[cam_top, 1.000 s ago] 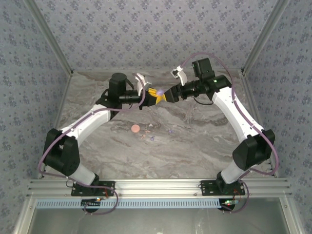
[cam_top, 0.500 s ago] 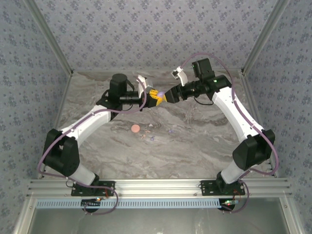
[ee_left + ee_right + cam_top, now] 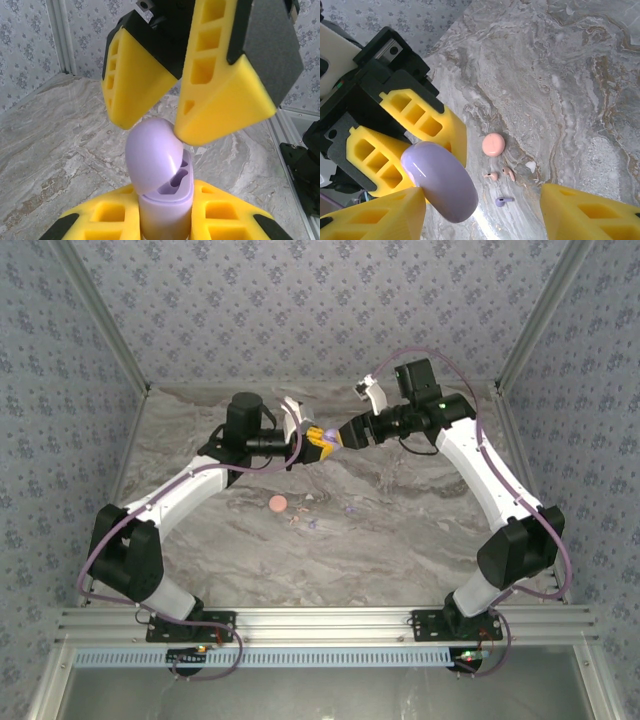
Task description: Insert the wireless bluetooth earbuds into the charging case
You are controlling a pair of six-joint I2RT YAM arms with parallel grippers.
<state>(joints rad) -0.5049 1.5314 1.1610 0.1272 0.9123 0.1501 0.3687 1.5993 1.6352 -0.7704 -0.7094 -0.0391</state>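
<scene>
Open lavender case (image 3: 159,172); earbuds (image 3: 508,173) lie loose.

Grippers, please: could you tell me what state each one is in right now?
Left gripper: shut on the lavender charging case.
Right gripper: open, holding nothing.

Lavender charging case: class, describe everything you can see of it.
The lavender charging case is glossy, smooth plastic, held off the table, its body clamped between the left gripper's yellow fingers. Its domed lid is hinged open, tilted aside, showing two empty earbud slots. One fingertip of the open right gripper touches the lid's rim.
</scene>
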